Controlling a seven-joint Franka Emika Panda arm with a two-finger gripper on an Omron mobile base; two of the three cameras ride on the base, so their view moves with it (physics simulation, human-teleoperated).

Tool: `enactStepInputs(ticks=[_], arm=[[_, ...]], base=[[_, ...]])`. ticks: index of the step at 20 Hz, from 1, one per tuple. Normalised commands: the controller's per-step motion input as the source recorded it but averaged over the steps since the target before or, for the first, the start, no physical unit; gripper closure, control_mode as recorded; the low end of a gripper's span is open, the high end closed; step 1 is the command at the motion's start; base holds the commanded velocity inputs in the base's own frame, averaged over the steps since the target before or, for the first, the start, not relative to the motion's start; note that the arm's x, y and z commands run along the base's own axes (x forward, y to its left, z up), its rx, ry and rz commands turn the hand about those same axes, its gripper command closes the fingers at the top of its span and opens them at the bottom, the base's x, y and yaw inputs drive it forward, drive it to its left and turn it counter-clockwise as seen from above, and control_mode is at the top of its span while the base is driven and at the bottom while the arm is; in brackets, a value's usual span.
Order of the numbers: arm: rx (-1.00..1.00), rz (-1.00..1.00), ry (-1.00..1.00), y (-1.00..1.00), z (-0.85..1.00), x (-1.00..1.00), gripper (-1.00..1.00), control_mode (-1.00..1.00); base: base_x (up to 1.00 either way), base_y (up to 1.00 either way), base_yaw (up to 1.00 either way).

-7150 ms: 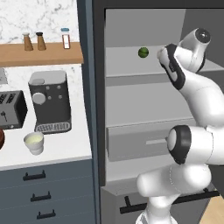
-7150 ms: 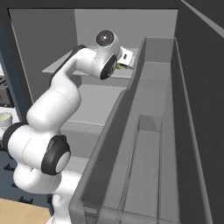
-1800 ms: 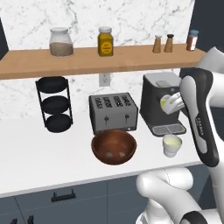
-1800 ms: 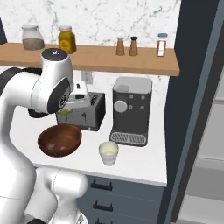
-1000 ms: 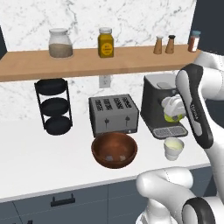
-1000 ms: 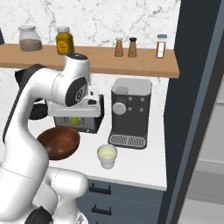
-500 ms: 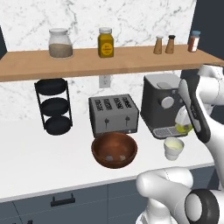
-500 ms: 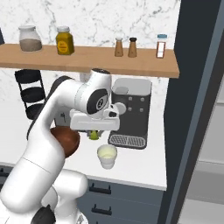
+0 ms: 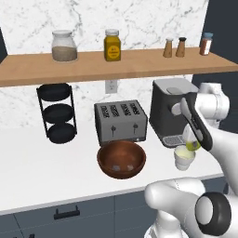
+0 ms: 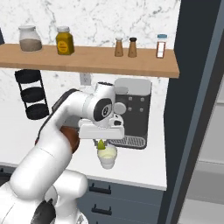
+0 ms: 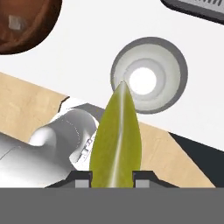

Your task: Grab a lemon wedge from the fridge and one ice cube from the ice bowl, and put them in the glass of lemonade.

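Yellow-green lemon wedge (image 11: 116, 144) between fingers (image 11: 82, 179).

Two rear base views over one counter (image 9: 28, 172); close downward hand camera.

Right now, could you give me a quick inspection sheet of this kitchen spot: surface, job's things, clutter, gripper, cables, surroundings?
Surface: white counter.
Job's things: wedge held just above the cup; brown bowl holding ice, in front of the toaster; fridge at right in the right base view.
Clutter: coffee machine, black tiered rack.
Gripper: gripper shut on the wedge.
Cables: nothing seen.
Surroundings: wooden shelf with jars and shakers, marble wall.
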Motion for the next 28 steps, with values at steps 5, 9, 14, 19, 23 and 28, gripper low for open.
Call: enactStepInputs(ticks=[5, 9, 14, 19, 23, 28], arm=[[-0.02, 0.00, 0.17, -0.10, -0.42, 0.35, 1.00, -1.00], [0.00, 0.00, 0.06, -0.03, -0.24, 0.38, 1.00, -1.00], [-0.01, 0.00, 0.03, -0.01, -0.28, 0.24, 1.00, -1.00], [-0.02, 0.00, 0.02, -0.02, -0.35, 0.15, 1.00, -1.00], [-0.02, 0.00, 0.00, -0.06, -0.32, 0.20, 1.00, -1.00], [0.00, 0.00, 0.00, -0.05, -0.11, 0.11, 1.00, -1.00]], base=[[0.00, 0.00, 0.00], [0.00, 0.00, 0.00], [0.00, 0.00, 0.00], [0.00, 0.00, 0.00], [0.00, 0.00, 0.00], [0.00, 0.00, 0.00]])
